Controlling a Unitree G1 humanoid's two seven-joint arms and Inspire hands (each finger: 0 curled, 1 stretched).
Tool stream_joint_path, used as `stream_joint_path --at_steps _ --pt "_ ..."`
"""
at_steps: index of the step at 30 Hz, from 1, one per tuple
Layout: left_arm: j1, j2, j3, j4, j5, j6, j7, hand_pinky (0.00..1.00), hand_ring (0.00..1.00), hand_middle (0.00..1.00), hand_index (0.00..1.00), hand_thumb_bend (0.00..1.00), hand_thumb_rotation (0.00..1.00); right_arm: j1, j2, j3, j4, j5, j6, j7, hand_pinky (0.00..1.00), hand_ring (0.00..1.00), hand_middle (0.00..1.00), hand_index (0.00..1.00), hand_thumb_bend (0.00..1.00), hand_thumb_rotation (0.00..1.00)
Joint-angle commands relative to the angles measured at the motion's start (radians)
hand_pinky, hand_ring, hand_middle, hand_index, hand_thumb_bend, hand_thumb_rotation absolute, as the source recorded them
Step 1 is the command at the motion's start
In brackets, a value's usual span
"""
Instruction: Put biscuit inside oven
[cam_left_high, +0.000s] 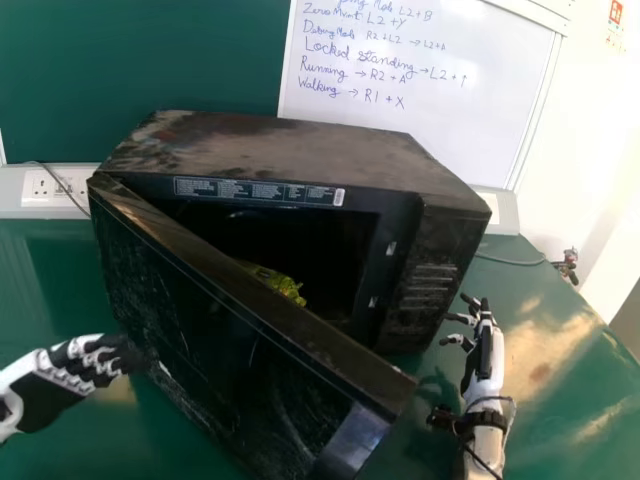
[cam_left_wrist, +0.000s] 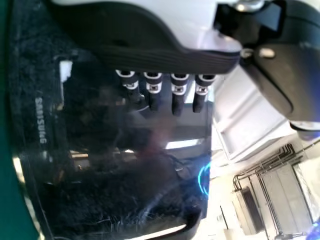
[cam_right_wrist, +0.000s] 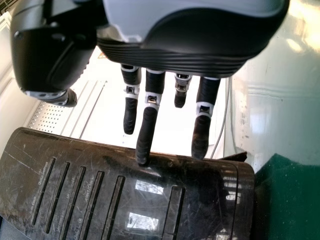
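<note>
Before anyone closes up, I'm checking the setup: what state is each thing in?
Oven: upright, interior dark
Oven door: partly open
Biscuit packet: inside the oven, partly hidden by the door
Left hand: open, beside the door
Right hand: open, beside the oven
Whiteboard: written on

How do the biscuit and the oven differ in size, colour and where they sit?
The biscuit is small, while the oven is far bigger. The biscuit is yellow-green; the oven is black with scuffed, dusty-looking surfaces. The biscuit lies in the oven's opening, whereas the oven stands on the green table. In common, the open door partly hides both the biscuit and the oven's front.
</note>
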Motion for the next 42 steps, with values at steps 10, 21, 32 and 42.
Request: stream_joint_path --at_steps 10,21,32,42 --pt "-0.033 -0.038 -0.129 -0.061 0.147 -0.084 0.117 0.25 0.53 0.63 0.62 0.0 0.0 0.05 0.03 0.013 0.034 -0.016 -0.017 -0.008 0.28 0.36 0.46 0.75 0.63 0.91" --pt "-0.061 -0.023 -0.23 -0.098 0.268 -0.108 0.234 0.33 0.58 0.68 0.69 0.0 0.0 0.051 0.033 0.013 0.031 -0.015 -0.017 -0.006 0.28 0.35 0.46 0.75 0.62 0.9" --pt "-0.092 -0.033 -0.311 -0.081 0.334 -0.169 0.288 0.3 0.54 0.69 0.78 0.0 0.0 0.052 0.035 0.017 0.032 -0.017 -0.023 -0.011 0.27 0.35 0.46 0.74 0.62 0.9" --pt "-0.1 -0.033 -0.331 -0.085 0.323 -0.134 0.363 0.21 0.42 0.7 0.8 0.0 0.0 0.055 0.034 0.021 0.029 -0.021 -0.024 -0.016 0.28 0.36 0.46 0.75 0.63 0.9"
